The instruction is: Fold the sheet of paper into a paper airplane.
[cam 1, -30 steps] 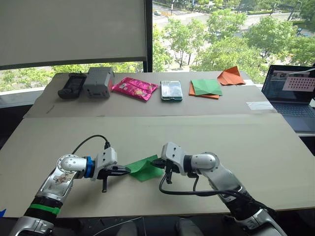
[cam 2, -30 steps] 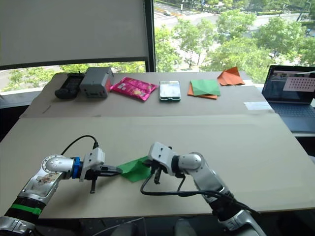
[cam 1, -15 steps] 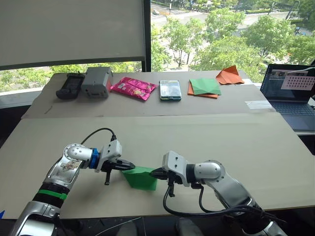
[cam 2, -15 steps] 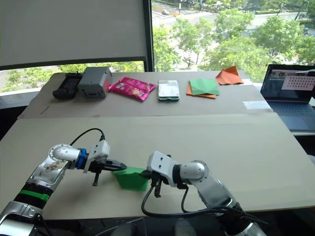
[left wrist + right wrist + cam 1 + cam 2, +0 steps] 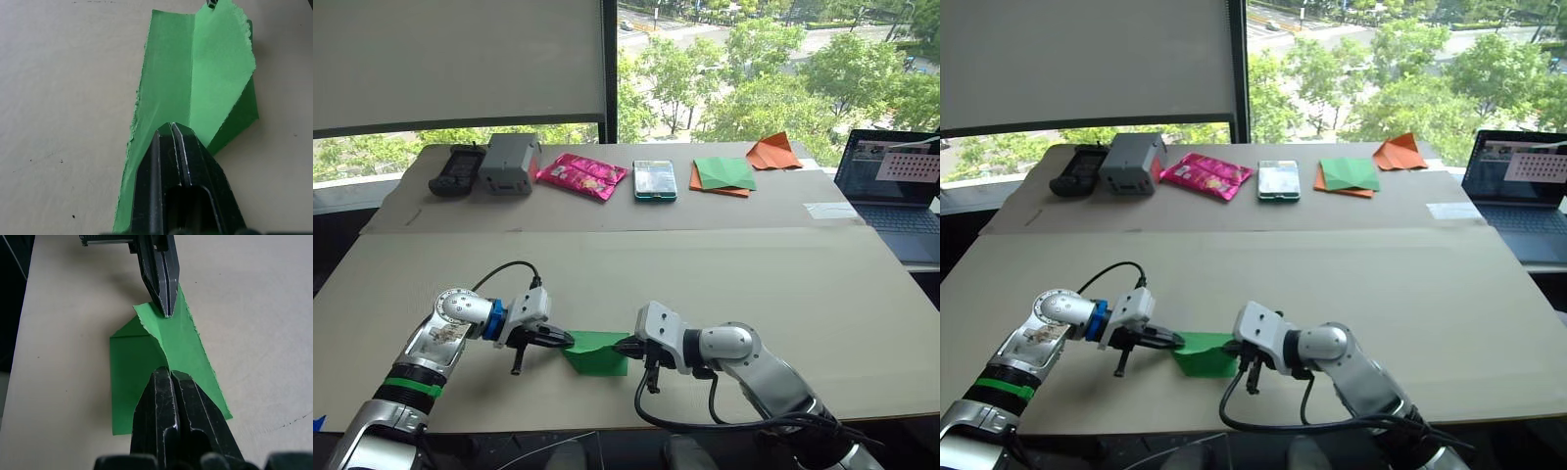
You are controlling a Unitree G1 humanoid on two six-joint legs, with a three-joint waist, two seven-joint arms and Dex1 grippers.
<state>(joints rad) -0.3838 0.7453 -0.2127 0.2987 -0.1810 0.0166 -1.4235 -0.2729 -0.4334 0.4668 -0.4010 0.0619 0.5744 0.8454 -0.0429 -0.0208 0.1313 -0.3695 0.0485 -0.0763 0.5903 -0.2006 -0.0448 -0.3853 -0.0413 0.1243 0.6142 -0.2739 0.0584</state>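
Sheet of paper (image 5: 595, 352): green, part-folded, creased; lay at the tabletop (image 5: 803, 284) near edge, stretched between both pincers. Left pincer (image 5: 565, 339) clamped on its 9 o'clock end; right pincer (image 5: 625, 346) clamped on its 3 o'clock end. Best handled with even tension, edges aligned before pressing the crease flat.

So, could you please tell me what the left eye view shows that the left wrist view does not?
Left eye view: the right end effector shut on the sheet of paper, plus the laptop, pink packet and orange pointed paper shape on the far table.

Left wrist view: the paper's ragged edge and centre crease.

Both: the left end effector shut on the green sheet.
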